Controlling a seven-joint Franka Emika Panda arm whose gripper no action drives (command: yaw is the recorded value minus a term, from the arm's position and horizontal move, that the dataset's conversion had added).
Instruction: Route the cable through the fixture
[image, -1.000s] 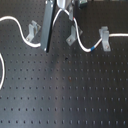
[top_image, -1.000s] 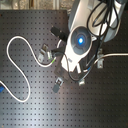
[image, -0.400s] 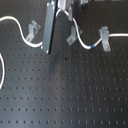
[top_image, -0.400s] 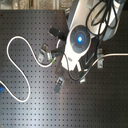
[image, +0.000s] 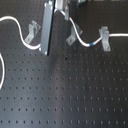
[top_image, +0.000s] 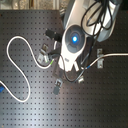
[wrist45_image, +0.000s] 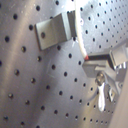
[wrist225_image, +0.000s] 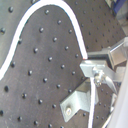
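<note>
In the first exterior view, a black worktop (image: 65, 95) dotted with rows of small holes carries three small metal brackets: a first bracket (image: 33, 31) toward the first exterior view's left, a second bracket (image: 74, 34) near the middle and a third bracket (image: 104, 38) toward the first exterior view's right. The white cable (image: 20, 31) runs from the left edge past the first bracket, disappears behind the grey arm (image: 47, 27) that comes down from the top, shows again by the second bracket, dips with a short blue band (image: 91, 45) on it, and goes on by the third bracket to the right edge; another stretch curves along the left edge. The claw itself is mostly hidden here, with just a fingertip showing near the top. In the second exterior view, the white arm with a glowing blue ring (top_image: 75, 37) covers the middle of the worktop, and the cable makes a big loop (top_image: 15, 70) on the second exterior view's left and leaves past a bracket (top_image: 100, 59) on the right. In the first wrist view, the cable (wrist45_image: 80, 42) passes just beside a bracket (wrist45_image: 57, 29) and ends up at the claw (wrist45_image: 92, 62), which looks closed on it, with a red mark at that spot. In the second wrist view, the cable (wrist225_image: 75, 22) arcs over the worktop and comes down to the claw (wrist225_image: 90, 67), with a bracket (wrist225_image: 77, 102) close by.
</note>
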